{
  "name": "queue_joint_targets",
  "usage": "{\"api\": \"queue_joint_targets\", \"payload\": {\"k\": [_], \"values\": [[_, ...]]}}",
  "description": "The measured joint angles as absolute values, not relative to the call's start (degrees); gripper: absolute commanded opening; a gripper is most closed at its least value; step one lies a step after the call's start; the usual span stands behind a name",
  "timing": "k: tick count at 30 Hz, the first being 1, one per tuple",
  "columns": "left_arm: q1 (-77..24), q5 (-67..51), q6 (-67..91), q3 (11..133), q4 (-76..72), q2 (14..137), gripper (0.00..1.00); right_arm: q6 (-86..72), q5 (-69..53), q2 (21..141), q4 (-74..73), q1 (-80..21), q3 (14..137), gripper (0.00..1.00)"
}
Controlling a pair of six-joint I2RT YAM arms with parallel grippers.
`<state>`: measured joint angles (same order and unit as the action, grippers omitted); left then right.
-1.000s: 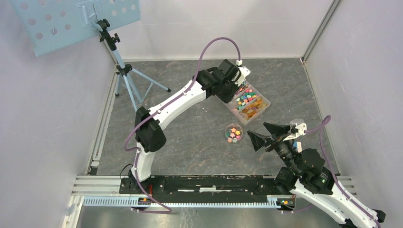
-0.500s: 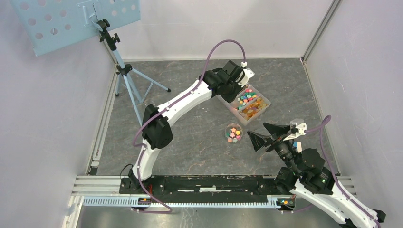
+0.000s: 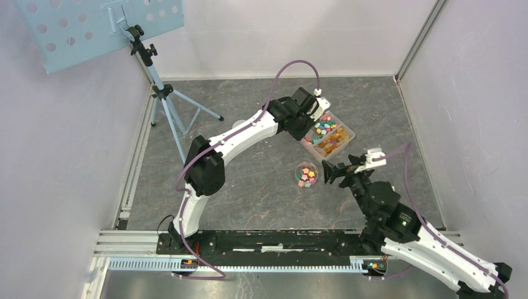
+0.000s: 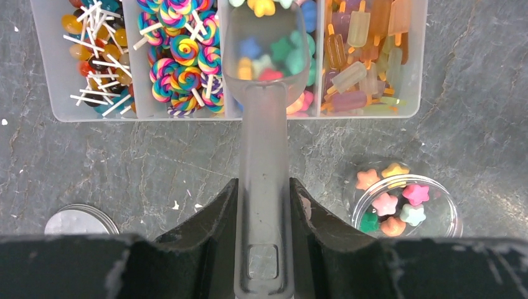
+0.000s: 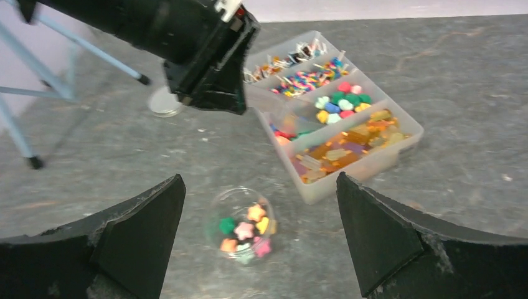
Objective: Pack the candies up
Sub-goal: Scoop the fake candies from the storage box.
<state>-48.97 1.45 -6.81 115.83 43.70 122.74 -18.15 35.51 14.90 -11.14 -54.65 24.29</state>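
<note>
The worktop is dark grey, like stone with thin pale lines. A clear box full of candies sits on its far side. A little round tub stands near the box. A grey lid lies flat, further left. A stand has its legs at the far left.

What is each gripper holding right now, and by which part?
Left gripper grips the translucent grey plastic scoop by its handle's end. Right gripper is open, holding nothing.
</note>
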Motion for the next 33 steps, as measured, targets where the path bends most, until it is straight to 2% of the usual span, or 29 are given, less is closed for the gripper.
{"api": "queue_joint_targets", "payload": {"k": [5, 8, 14, 18, 21, 25, 33], "values": [[-48.7, 1.4, -6.8, 111.8, 40.8, 121.1, 0.02, -12.7, 42.2, 27.9, -6.3, -54.0, 24.4, 0.86], [-48.5, 1.4, -6.8, 110.7, 39.6, 120.6, 0.02, -10.4, 42.0, 32.2, -4.1, -50.5, 24.5, 0.78], [-48.2, 1.0, -6.8, 110.0, 38.8, 120.2, 0.02, -9.8, 29.6, 38.0, 0.9, -27.6, 25.3, 0.64], [-48.1, 0.9, -6.8, 109.6, 38.4, 120.1, 0.02, -10.8, 16.1, 47.0, 4.5, -12.2, 28.5, 0.41], [-48.1, 0.9, -6.8, 109.4, 38.1, 120.0, 0.02, -12.3, 4.8, 57.6, 8.5, -1.4, 31.7, 0.29], [-48.0, 0.9, -6.8, 109.3, 37.9, 120.0, 0.02, -13.7, -4.0, 70.3, 10.9, 6.5, 36.3, 0.26], [-48.0, 0.8, -6.8, 109.1, 37.2, 120.0, 0.02, -15.8, -13.0, 92.6, 11.1, 8.7, 51.7, 0.26]]}}
